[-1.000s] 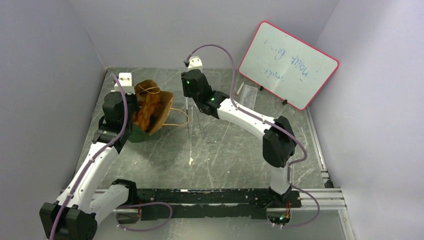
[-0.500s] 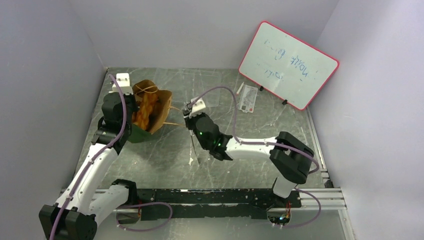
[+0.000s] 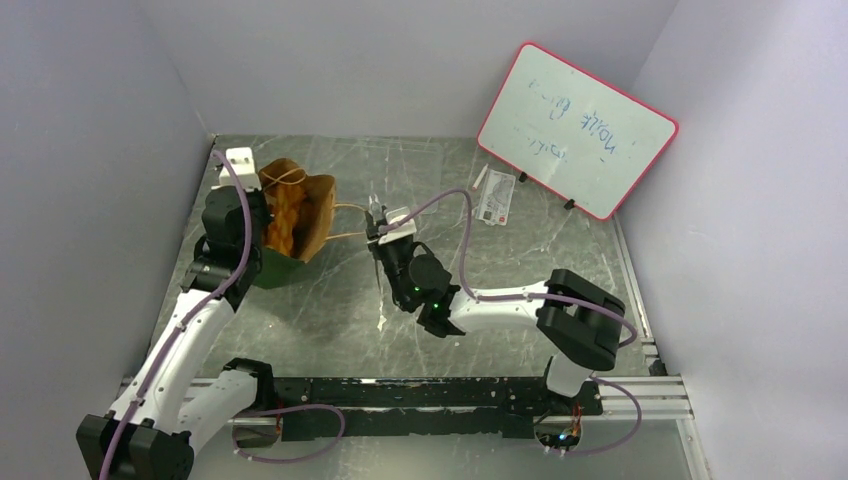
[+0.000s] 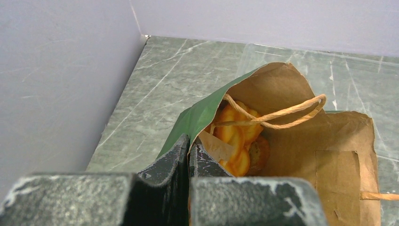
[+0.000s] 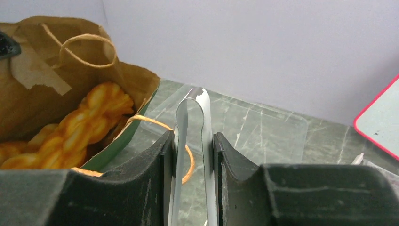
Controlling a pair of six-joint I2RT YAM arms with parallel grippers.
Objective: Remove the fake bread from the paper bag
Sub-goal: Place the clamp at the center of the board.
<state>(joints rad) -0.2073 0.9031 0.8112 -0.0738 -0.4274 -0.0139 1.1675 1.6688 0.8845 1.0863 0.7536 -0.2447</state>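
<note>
The paper bag (image 3: 312,222), dark green outside and brown inside, lies tilted at the back left with its mouth facing right. Orange fake bread (image 3: 280,222) fills it; a twisted loaf shows in the left wrist view (image 4: 235,136) and in the right wrist view (image 5: 89,117). My left gripper (image 4: 189,141) is shut on the bag's green rim (image 4: 197,115). My right gripper (image 5: 193,141) is shut on metal tongs (image 5: 193,108) and sits just right of the bag's mouth (image 5: 127,80), near a tan cord handle (image 5: 160,126).
A pink-framed whiteboard (image 3: 575,130) leans at the back right, with a small card packet (image 3: 495,195) in front of it. A clear plastic sheet (image 5: 254,127) lies on the green marble table. The grey side wall (image 4: 56,80) is close on the bag's left.
My right arm has swung from the back of the table toward the front, bringing the tongs close to the bag's mouth. My left gripper has kept its hold, and the bag has shifted slightly.
</note>
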